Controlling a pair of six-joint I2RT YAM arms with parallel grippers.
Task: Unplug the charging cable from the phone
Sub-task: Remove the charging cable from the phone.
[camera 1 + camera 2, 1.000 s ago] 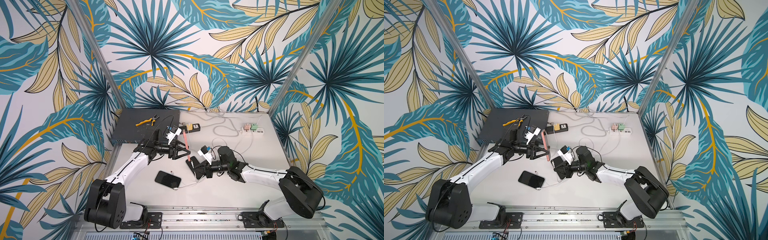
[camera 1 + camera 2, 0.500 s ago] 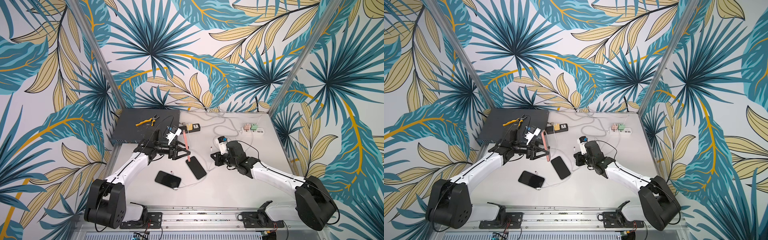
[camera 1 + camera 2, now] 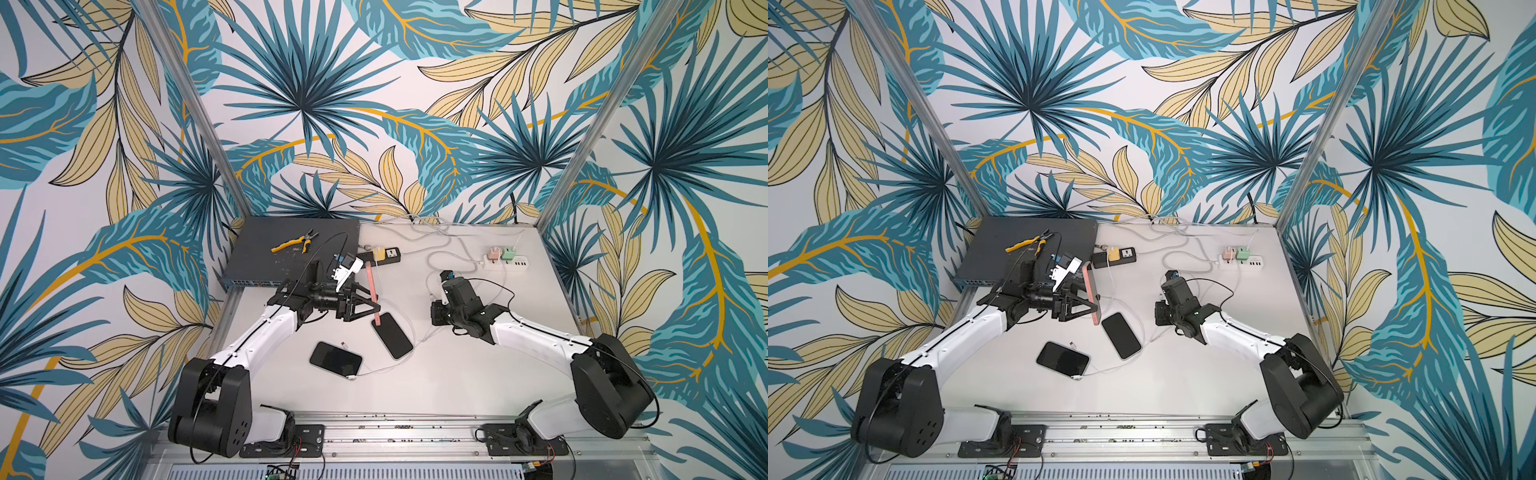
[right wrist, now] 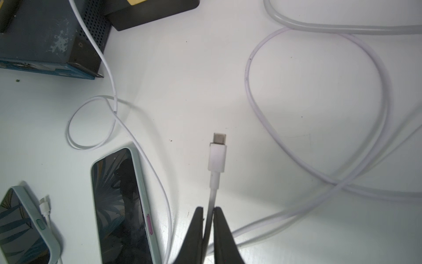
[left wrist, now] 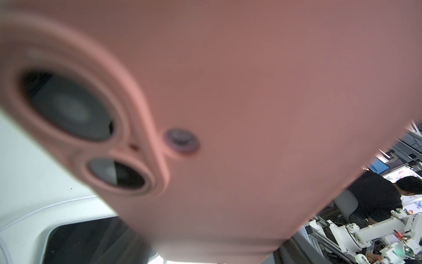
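Over the tabletop (image 3: 457, 386), right gripper (image 4: 206, 212) now sits well apart from the pink phone (image 3: 372, 286), pinching the white cable (image 4: 212, 197) just behind its bare plug (image 4: 218, 155). A second ago it was at the phone's lower end. Left gripper (image 3: 363, 306) clamps the phone on edge, apparently; its wrist view is blocked. Unplugging looks done.

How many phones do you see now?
3: pink phone held in the left gripper; middle phone flat on the table beside it; near phone flat, closer to the arm bases. None apparently hidden.
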